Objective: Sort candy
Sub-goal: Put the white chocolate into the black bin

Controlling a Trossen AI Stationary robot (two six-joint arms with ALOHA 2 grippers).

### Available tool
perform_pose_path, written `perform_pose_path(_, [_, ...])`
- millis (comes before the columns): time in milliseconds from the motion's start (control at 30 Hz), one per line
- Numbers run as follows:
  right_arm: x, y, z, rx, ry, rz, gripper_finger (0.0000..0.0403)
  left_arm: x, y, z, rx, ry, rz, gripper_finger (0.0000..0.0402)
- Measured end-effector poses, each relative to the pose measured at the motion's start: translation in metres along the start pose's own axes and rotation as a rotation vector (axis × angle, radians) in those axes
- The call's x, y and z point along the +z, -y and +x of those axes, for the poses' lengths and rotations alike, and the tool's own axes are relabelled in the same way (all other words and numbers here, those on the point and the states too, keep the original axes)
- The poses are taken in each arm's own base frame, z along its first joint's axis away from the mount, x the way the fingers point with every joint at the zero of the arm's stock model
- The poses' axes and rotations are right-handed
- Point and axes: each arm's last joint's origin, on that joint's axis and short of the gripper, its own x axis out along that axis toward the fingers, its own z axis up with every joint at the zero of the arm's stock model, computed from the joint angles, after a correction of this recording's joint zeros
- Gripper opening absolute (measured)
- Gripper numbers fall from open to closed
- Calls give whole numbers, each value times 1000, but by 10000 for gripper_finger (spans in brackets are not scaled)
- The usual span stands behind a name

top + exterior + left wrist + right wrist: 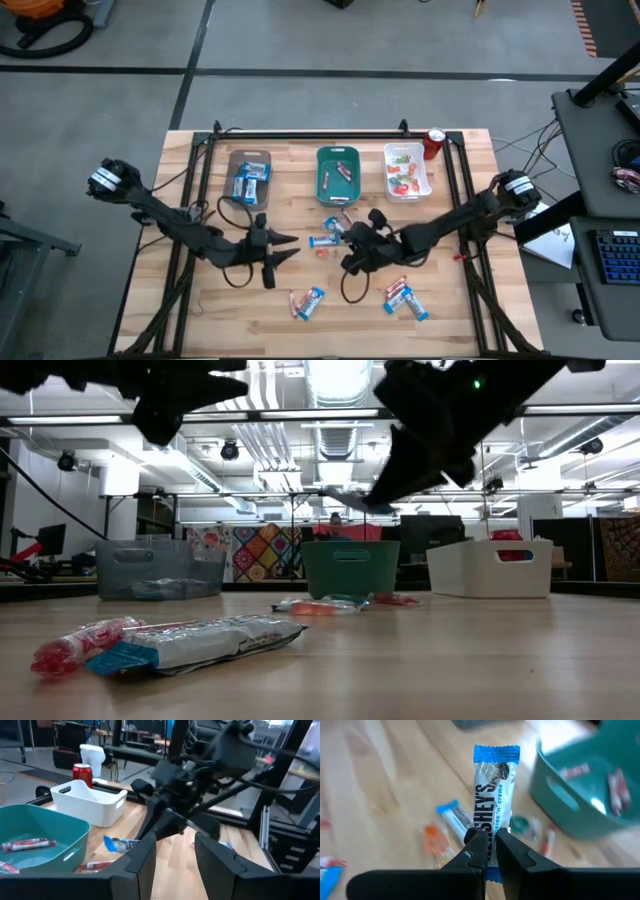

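Table (200, 300) of pale wood planks w/ a black frame round it. Both dark arms reach in over the middle.

Three trays sit in a row at the far side: a see-through grey tray (249, 177) w/ blue-and-white bars in it, a teal tray (337, 174) w/ slim red sticks, and a white tray (406, 170) w/ small red, orange and green pieces. A red can (434, 143) stands just beside the white tray.

Right gripper (490, 851) is up off the wood near the middle, fingers pinched tight on the end of a blue-and-white cookies 'n' creme bar (492, 805). The bar sticks straight out from the fingers; its held end is hidden between them. The teal tray is close by.

Left gripper (175, 855) hangs above the table left of the middle, fingers apart w/ nothing between them.

Loose candy lies on the wood: a blue-and-white bar (324, 241) and small orange bits near the right gripper, a group of three at the front, more bars (405, 298) front right. The small bits are too blurry to tell apart.
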Motion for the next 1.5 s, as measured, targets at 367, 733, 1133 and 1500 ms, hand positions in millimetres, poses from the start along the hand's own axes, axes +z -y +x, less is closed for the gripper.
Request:
perform_pose_path(367, [31,-28,-13,163,354,-125,14,-21,-13,4,60,46,-26,192])
perform_pose_path(733, [35,-30,-15,164,400,-183,9,-13,0,36,101,72,38,235])
perform_pose_path(1133, [33,-33,-18,169,398,-218,9,-1,10,54,119,81,76,97])
perform_pose_path(1500, [32,-33,-18,186,389,-124,33,4,11,53,122,77,107,16])
